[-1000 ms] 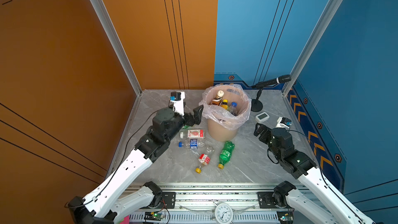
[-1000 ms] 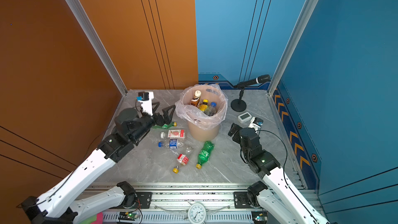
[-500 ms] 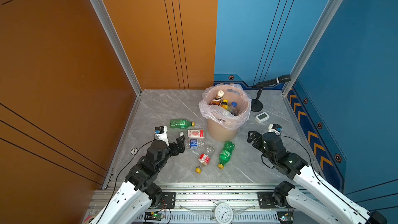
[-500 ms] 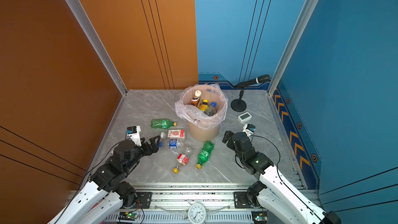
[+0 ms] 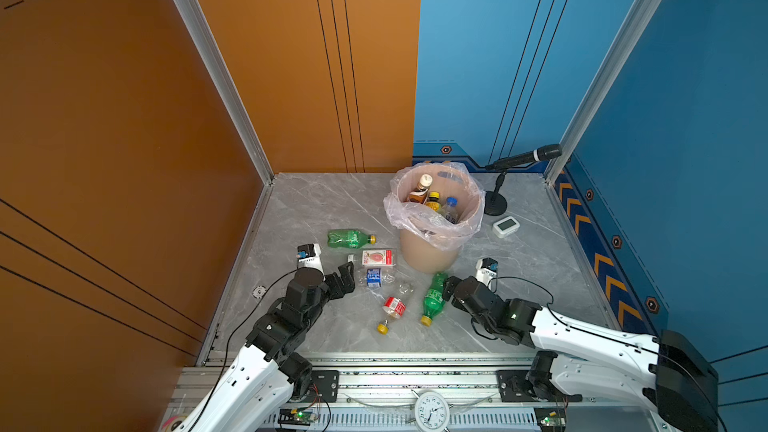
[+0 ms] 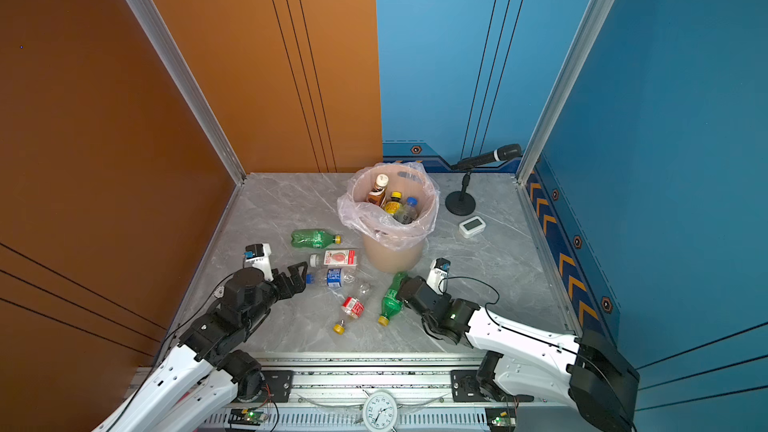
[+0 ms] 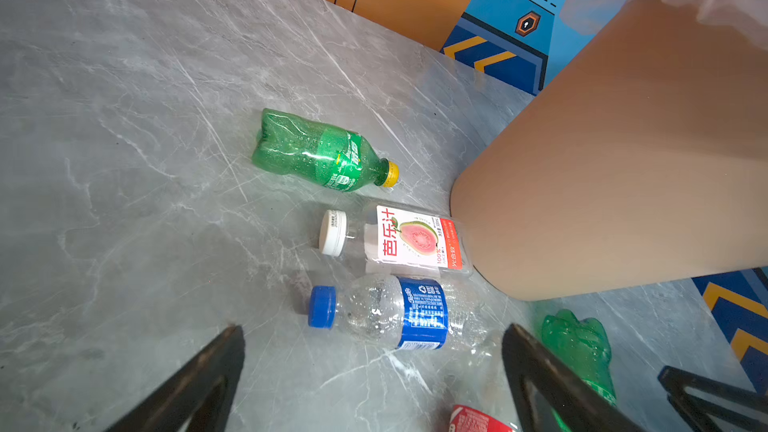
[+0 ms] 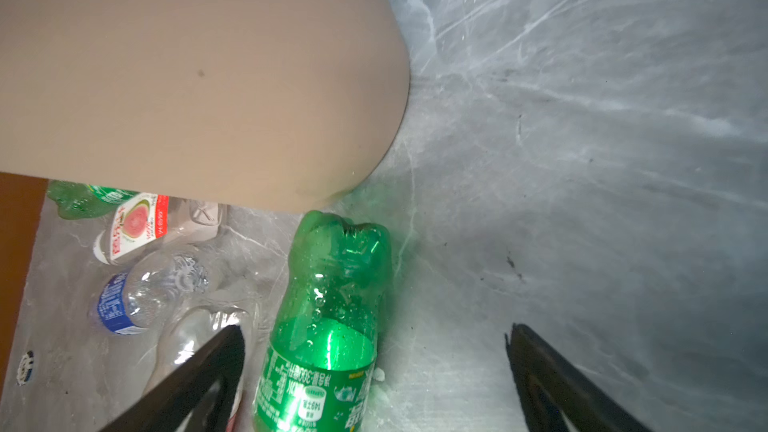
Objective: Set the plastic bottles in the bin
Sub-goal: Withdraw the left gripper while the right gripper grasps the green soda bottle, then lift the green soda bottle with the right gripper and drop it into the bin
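Observation:
The beige bin [image 5: 428, 257] [image 6: 390, 257], lined with a pinkish bag, holds three bottles [image 5: 434, 199]. On the floor in front of it lie a green bottle [image 5: 349, 238] [image 7: 320, 151], a guava-labelled clear bottle [image 5: 376, 258] [image 7: 411, 238], a blue-labelled clear bottle [image 5: 376, 277] [image 7: 399, 313], a red-labelled one [image 5: 392, 309] and a second green bottle [image 5: 433, 299] [image 8: 332, 305]. My left gripper [image 5: 347, 280] [image 7: 374, 330] is open just short of the blue-labelled bottle. My right gripper [image 5: 449, 284] [image 8: 374, 327] is open, above and just right of the second green bottle, still untouched.
A microphone on a stand [image 5: 523, 157] and a small white display [image 5: 506, 226] sit behind and right of the bin. Orange and blue walls close three sides. A rail with a clock [image 5: 432, 411] runs along the front edge.
The left arm has pulled back from beside the bin and dropped low toward the blue-labelled bottle. The right gripper has moved left and down to the second green bottle.

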### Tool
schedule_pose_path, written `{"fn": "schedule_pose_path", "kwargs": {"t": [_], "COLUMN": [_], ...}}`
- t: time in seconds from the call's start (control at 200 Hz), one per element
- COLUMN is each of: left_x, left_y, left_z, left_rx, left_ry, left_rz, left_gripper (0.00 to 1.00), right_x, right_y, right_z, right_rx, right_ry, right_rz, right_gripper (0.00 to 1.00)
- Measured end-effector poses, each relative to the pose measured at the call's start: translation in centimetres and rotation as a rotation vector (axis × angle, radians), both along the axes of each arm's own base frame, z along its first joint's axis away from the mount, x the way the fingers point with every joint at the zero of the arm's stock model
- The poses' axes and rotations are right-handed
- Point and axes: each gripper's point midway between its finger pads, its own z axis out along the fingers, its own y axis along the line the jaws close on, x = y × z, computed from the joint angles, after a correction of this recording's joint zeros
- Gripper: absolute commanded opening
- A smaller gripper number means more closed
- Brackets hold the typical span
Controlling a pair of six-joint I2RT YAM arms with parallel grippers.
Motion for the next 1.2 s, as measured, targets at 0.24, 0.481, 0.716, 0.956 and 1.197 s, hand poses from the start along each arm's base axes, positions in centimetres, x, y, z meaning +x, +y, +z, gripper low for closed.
{"fn": "schedule_pose_path", "kwargs": {"t": [0.24,0.481,0.716,0.956,1.197], "left_x": [-0.1,-0.3,-0.5,-0.6,-0.7], "left_y": [0.7,1.2,1.6,1.9,2.0], "left_z": [-0.2,0.0,-0.5,-0.9,-1.5], "left_rx": [-0.015,-0.039,-0.044,-0.056,-0.066], "left_ry": [-0.001,-0.007,0.01,0.02,0.035], "left_rz": [0.022,0.038,0.044,0.052,0.057], "left_gripper": [0.98,0.98,0.98,0.98,0.98], "right_x": [0.7,1.1,1.3,1.3,1.3], "right_y": [2.4,3.7,4.3,4.6,4.1], "right_z": [-0.8,-2.5,-4.2,-4.8,-3.6], "right_rx": [0.012,-0.007,-0.015,0.003,0.031], "right_ry": [0.024,0.064,0.098,0.113,0.084], "right_rz": [-0.007,-0.025,-0.048,-0.06,-0.073], "right_gripper": [1.0,0.97,0.81,0.64,0.6]}}
